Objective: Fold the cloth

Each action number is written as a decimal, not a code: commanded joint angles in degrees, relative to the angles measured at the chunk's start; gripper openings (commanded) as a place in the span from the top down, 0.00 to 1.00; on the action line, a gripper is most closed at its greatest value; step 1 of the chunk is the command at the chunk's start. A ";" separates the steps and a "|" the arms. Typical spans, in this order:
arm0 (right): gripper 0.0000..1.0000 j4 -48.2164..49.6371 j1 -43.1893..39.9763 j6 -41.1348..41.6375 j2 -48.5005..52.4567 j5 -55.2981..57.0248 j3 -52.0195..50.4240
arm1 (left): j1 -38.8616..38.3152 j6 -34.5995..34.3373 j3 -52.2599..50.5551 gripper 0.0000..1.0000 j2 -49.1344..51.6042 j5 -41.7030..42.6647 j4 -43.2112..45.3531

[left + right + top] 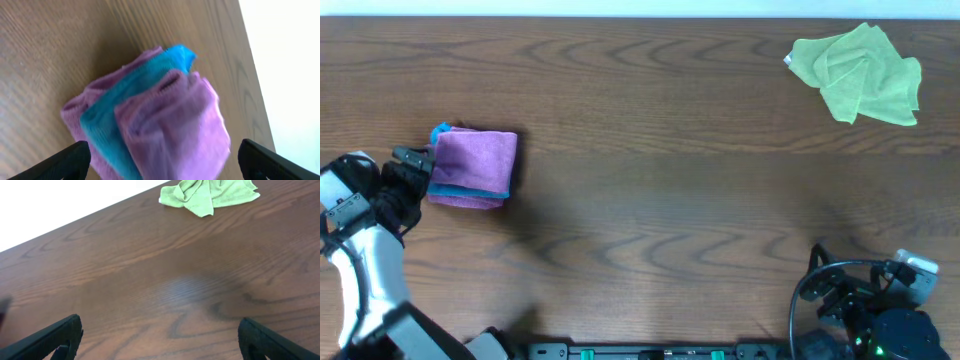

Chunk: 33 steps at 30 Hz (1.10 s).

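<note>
A purple cloth with a teal inner layer (473, 167) lies folded into a small rectangle at the left of the table. In the left wrist view it (165, 130) fills the middle, blurred. My left gripper (412, 170) is open right at the cloth's left edge, its fingers (160, 162) wide apart above the cloth. My right gripper (865, 300) is open and empty at the front right of the table, with bare wood between its fingers (160, 340). A crumpled green cloth (860, 72) lies at the back right, also in the right wrist view (207, 192).
The brown wooden table (660, 200) spans the view. Its far edge meets a white surface at the back (60, 200). A black base bar (650, 352) runs along the front edge.
</note>
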 commanded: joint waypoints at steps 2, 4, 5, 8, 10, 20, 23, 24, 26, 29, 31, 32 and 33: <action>0.01 -0.07 -0.13 0.94 -0.02 0.76 -0.04 | 0.02 2.49 1.29 0.05 -7.98 3.37 -2.78; 0.01 -0.07 -0.13 0.94 -0.02 0.76 -0.04 | -0.50 2.45 1.29 0.05 -10.67 7.89 -3.02; 0.01 -0.07 -0.13 0.94 -0.02 0.76 -0.04 | -0.85 2.43 1.29 0.05 -11.76 9.27 -3.02; 0.01 -0.07 -0.13 0.94 -0.02 0.76 -0.04 | -2.27 2.03 1.29 0.05 -15.76 11.93 -2.93; 0.01 -0.07 -0.13 0.94 -0.02 0.76 -0.04 | -3.23 1.77 1.29 0.05 -18.49 13.51 -2.64; 0.01 -0.07 -0.13 0.94 -0.02 0.76 -0.04 | -11.54 0.04 1.29 0.05 -26.97 12.39 1.11; 0.01 -0.07 -0.13 0.94 -0.02 0.76 -0.04 | -14.51 7.63 1.29 0.04 -27.47 12.98 2.80; 0.01 -0.07 -0.13 0.94 -0.02 0.76 -0.04 | -16.09 11.30 1.29 0.04 -27.80 12.83 3.82; 0.01 -0.07 -0.13 0.94 -0.02 0.76 -0.04 | -19.65 18.27 1.29 0.05 -28.65 11.10 4.70; 0.01 -0.07 -0.13 0.94 -0.02 0.76 -0.04 | -25.88 19.54 1.27 0.05 -30.60 1.05 1.99; 0.01 -0.09 -0.13 0.94 -0.02 0.76 -0.04 | -29.51 19.65 1.22 0.05 -31.34 -6.16 0.66; 0.01 -0.07 -0.13 0.94 -0.02 0.76 -0.04 | -30.95 20.22 1.16 0.04 -31.69 -9.05 0.13; 0.01 -0.07 -0.13 0.94 -0.02 0.76 -0.04 | -32.74 21.97 0.98 0.05 -32.20 -11.89 -0.35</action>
